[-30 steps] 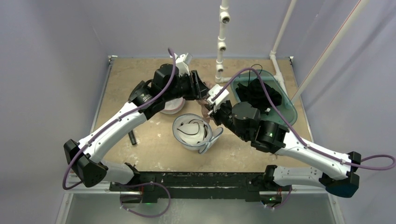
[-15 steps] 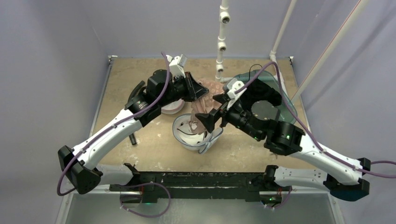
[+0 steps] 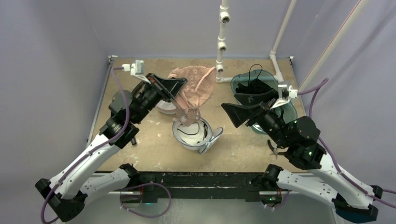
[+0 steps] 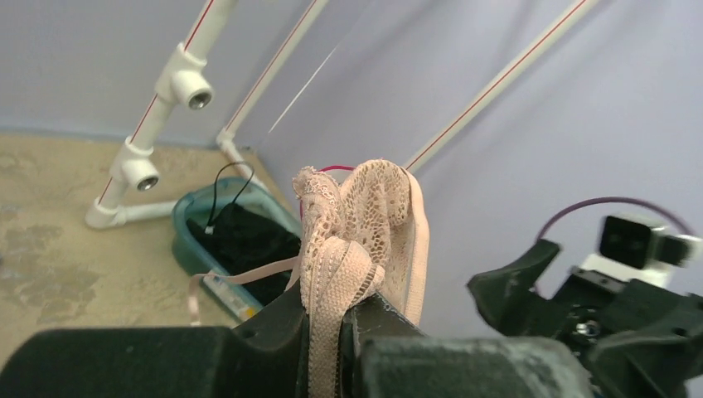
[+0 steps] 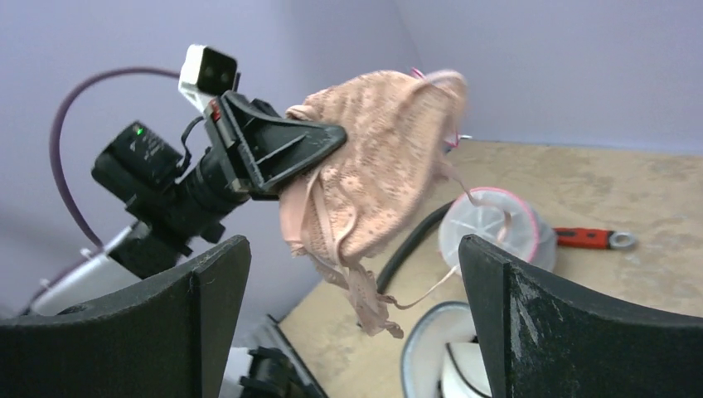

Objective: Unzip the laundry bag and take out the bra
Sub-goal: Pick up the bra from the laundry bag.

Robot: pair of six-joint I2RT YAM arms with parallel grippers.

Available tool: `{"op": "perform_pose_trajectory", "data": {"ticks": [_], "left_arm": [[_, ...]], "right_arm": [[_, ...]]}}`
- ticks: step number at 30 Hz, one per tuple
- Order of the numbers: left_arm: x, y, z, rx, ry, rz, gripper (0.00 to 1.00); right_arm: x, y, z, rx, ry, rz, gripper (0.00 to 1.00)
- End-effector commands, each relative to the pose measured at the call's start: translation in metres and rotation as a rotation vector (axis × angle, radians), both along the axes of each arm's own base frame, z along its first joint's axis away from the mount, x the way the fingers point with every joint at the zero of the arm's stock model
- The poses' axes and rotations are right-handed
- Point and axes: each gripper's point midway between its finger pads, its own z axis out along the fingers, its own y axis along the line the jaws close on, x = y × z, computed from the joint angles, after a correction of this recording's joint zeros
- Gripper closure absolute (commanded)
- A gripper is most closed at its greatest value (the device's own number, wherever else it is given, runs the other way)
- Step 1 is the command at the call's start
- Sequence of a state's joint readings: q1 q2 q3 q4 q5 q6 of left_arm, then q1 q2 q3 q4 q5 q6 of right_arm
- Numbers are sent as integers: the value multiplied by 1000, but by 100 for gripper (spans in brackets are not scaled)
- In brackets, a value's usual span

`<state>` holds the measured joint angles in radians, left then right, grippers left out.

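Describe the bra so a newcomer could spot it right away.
Start at the tan tabletop, then find the left gripper raised over its far middle. The peach lace bra hangs from its shut jaws, straps dangling toward the round white mesh laundry bag; it is the only lace fabric and the only thing held aloft.

The top camera is looking steeply down over the whole table (image 3: 243,145); both wrist cameras are aiming roughly level from opposite sides (all three sharing the bra (image 3: 194,86)).

Left pincer (image 4: 344,311) clamps the lace bra (image 4: 358,228) above a white mesh laundry bag.
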<state>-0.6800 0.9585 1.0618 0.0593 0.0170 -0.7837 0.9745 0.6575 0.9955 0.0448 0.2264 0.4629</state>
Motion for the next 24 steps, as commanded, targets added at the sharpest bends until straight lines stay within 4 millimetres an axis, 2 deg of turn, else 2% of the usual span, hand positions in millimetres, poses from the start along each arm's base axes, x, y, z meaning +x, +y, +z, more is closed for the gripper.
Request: {"op": "perform_pose_trajectory", "data": {"ticks": [1, 4, 9, 14, 17, 19, 22, 24], "left_arm": [[-22, 27, 52, -244, -173, 26, 100], [-36, 32, 64, -322, -230, -10, 100], [-58, 23, 78, -384, -292, -144, 100], [-61, 16, 84, -395, -292, -192, 100], [-61, 12, 82, -397, -285, -209, 100], [-61, 10, 80, -405, -278, -224, 100], [-60, 7, 79, -414, -272, -239, 100], [-59, 5, 78, -412, -269, -243, 100]], "right_arm": [[-4, 10, 13, 201, 48, 82, 2], [-11, 26, 16, 239, 45, 187, 2], [-10, 47, 24, 280, 19, 316, 4], [-13, 65, 34, 291, -22, 412, 8], [-5, 74, 32, 277, 0, 408, 10], [-2, 79, 34, 282, -1, 419, 15], [4, 89, 34, 270, 23, 430, 32], [5, 92, 37, 279, 17, 441, 38]]}}
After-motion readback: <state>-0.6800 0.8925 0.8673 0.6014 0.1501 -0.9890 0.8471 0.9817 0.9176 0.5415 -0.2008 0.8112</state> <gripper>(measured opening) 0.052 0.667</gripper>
